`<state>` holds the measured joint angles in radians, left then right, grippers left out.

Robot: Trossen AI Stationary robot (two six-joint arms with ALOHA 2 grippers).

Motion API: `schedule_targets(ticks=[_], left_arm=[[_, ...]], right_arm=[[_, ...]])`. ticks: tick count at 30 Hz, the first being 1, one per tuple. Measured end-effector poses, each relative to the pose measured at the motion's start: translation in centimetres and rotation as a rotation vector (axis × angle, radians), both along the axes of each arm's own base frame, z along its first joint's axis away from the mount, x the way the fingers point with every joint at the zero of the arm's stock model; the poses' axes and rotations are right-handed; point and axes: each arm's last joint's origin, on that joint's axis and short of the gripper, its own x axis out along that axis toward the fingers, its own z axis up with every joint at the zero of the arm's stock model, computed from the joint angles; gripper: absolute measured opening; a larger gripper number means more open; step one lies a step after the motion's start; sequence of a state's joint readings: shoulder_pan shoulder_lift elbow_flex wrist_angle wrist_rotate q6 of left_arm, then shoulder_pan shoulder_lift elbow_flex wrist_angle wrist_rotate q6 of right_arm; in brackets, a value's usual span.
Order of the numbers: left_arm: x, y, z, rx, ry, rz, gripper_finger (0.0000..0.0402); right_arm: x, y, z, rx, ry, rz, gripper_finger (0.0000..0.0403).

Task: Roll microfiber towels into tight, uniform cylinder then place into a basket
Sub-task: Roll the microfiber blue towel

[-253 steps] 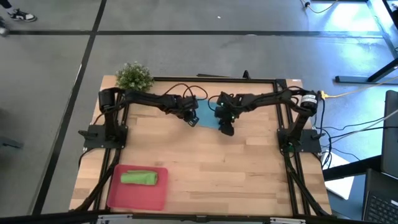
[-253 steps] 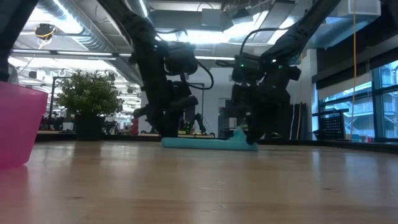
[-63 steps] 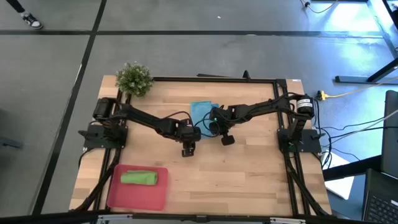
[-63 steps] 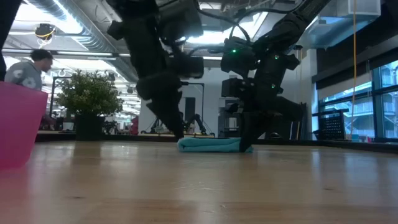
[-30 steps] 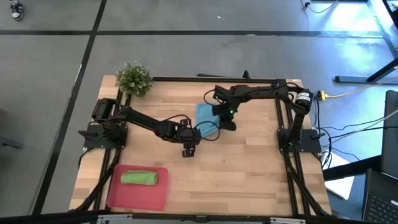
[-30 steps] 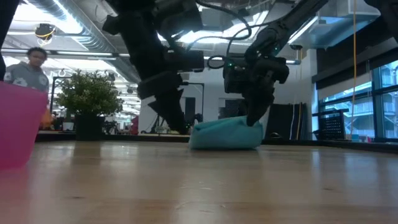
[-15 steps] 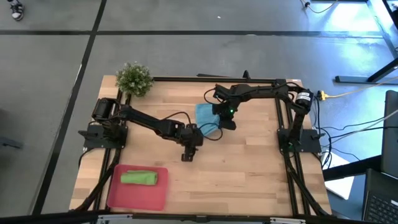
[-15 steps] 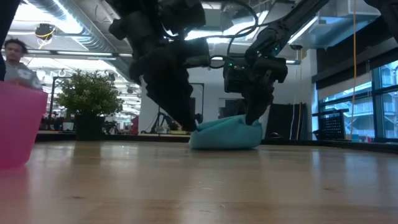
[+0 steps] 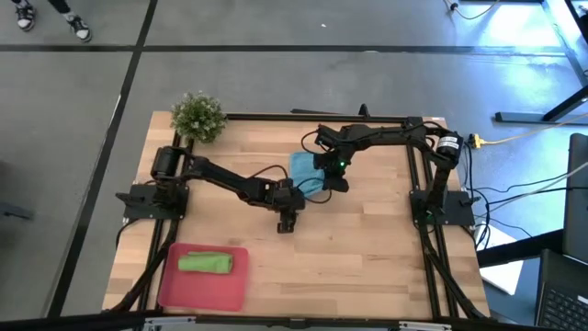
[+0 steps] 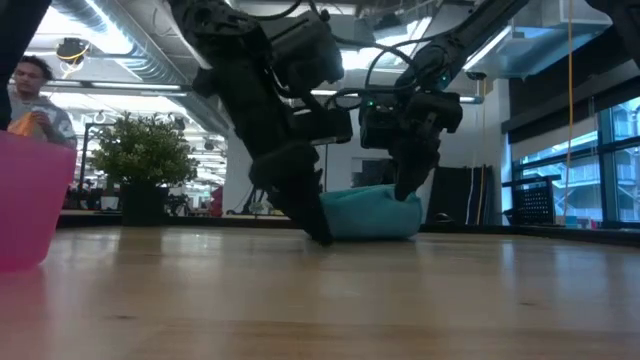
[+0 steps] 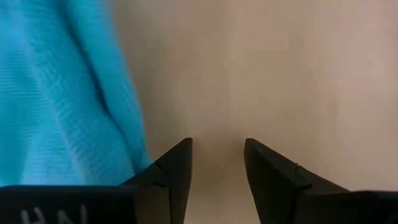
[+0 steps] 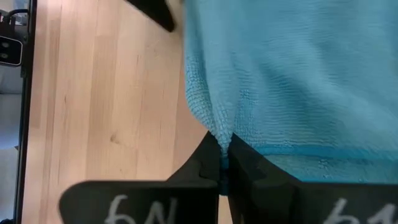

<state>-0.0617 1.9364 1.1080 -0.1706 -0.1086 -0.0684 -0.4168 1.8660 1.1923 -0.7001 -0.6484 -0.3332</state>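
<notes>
The light blue towel lies bunched in a low heap on the wooden table, a little beyond its middle. My right gripper is shut on the heap's right side. My left gripper stands open at the heap's near left side, its tips low by the table. Only bare wood shows between its fingers, with the blue cloth beside one finger. The lime green towel lies rolled in the red basket at the near left. My left gripper has nothing between its fingers; whether the outer side of one finger touches the blue towel's edge, I cannot tell. My right gripper pinches a gathered edge of the blue towel between its two shut fingers, coming slanting down from the table's far right. That edge stands raised, while the towel's other parts rest heaped on the table.
A small green plant stands at the far left corner. The basket's pink wall rises at the near left. Bare wood stretches from the towel to the table's near and right edges. A person is in the room behind.
My left gripper has sunk to the table and shifted right, toward the blue towel's near left side, tipping steeper; its gap has grown a little wider. My right gripper has shut and risen with the towel's edge raised.
</notes>
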Motion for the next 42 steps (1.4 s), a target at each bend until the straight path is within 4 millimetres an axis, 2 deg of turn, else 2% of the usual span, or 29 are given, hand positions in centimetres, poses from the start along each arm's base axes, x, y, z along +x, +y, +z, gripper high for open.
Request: schedule_targets(ticks=[11,22,33,36,42], left_arm=[[-0.4,1.0,2.7,0.106,-0.062,0.073,0.0137],[-0.4,3.2,2.6,0.245,-0.039,0.104,0.0137],[-0.1,5.8,2.7,0.239,-0.068,0.089,0.0137],[0.0,6.4,2.3,0.245,-0.065,0.086,0.0137],[0.3,7.4,2.7,0.288,-0.108,0.053,0.0137]], right_arm=[[0.0,0.0,0.0,-0.003,-0.003,0.005,0.0007],[0.0,0.0,0.0,-0.001,0.001,0.002,0.0007],[0.0,0.1,0.0,-0.001,0.000,0.004,0.0008],[0.1,0.3,0.0,-0.003,0.000,0.010,0.0008],[0.4,0.9,0.0,-0.005,-0.004,0.034,0.0008]])
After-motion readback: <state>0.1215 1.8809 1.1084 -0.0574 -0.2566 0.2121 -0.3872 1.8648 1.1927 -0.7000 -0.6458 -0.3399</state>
